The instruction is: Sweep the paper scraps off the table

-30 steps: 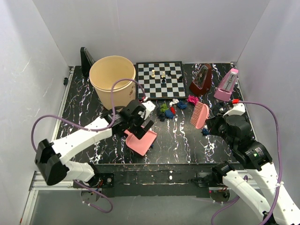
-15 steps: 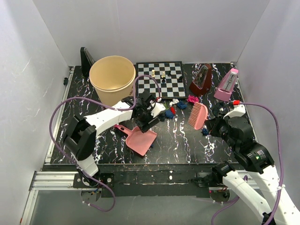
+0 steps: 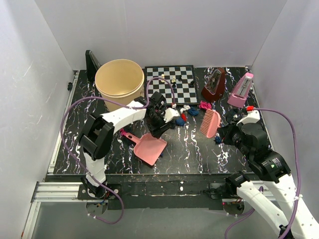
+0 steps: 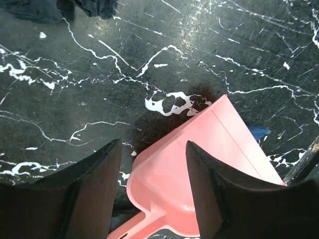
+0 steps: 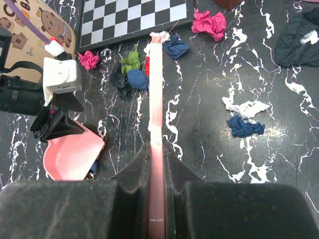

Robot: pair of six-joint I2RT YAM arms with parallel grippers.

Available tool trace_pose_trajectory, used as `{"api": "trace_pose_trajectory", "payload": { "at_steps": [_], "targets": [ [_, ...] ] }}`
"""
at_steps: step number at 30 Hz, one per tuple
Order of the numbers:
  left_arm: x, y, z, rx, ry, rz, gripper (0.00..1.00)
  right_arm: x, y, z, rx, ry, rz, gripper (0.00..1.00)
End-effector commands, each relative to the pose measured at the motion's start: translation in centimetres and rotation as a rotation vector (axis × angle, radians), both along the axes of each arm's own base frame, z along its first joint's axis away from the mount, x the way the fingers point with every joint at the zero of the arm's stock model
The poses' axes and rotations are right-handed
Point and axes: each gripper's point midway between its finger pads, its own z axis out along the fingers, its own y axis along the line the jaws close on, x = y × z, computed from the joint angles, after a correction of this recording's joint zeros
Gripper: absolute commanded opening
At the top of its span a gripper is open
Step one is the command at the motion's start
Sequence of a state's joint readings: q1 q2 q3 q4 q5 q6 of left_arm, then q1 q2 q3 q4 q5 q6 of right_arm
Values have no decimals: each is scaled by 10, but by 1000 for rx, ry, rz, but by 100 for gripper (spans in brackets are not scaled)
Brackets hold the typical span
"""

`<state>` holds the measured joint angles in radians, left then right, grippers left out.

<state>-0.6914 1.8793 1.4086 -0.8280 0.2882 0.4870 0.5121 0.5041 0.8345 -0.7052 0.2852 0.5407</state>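
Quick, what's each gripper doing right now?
Left gripper: open, over the pink dustpan.
Right gripper: shut on the pink brush.

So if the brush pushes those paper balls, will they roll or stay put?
They'd probably tumble, not roll straight: the paper balls look crumpled and lumpy. They seem light, so the brush should shove them easily. On the smooth-looking table, some may skid sideways.

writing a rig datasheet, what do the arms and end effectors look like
The left arm and right arm are white shells with black joints, each trailing a purple cable. The left end effector and right end effector have thick black fingers.
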Motion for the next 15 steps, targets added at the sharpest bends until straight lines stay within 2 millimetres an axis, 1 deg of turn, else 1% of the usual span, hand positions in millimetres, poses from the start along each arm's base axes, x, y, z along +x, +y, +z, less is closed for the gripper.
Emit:
{"api": "trace_pose_trajectory", "payload": {
  "at_steps": [1,4,5,6,7,8,9,10,12,14,15],
  "targets": [
    [-6,-1,0,-11,55,-75,52,5,0,20,7,-60,-3,1],
    [-8,6,-6,10,69,-89,52,6,0,20,6,-59,-5,1],
    [-10,8,-7,18,71,-101,48,6,0,20,5,-58,-5,1],
    [-12,9,-8,23,81,-121,41,6,-1,20,2,-57,-10,1],
    [-15,12,-9,34,96,-131,25,7,-2,19,1,-56,-13,1],
    [-21,13,-10,37,134,-156,4,6,-3,19,-1,-56,-16,1],
    [-27,12,-9,33,170,-195,0,6,-3,18,-2,-56,-16,1],
    [-29,12,-8,31,199,-193,0,6,-3,19,-1,-57,-17,1],
    [-28,7,-6,9,203,-194,0,6,-3,18,0,-57,-18,1],
    [-17,-1,2,-29,138,-169,0,6,-3,18,0,-54,-17,1],
    [-12,-5,9,-50,99,-159,0,6,-2,18,0,-55,-15,1]
  ]
}}
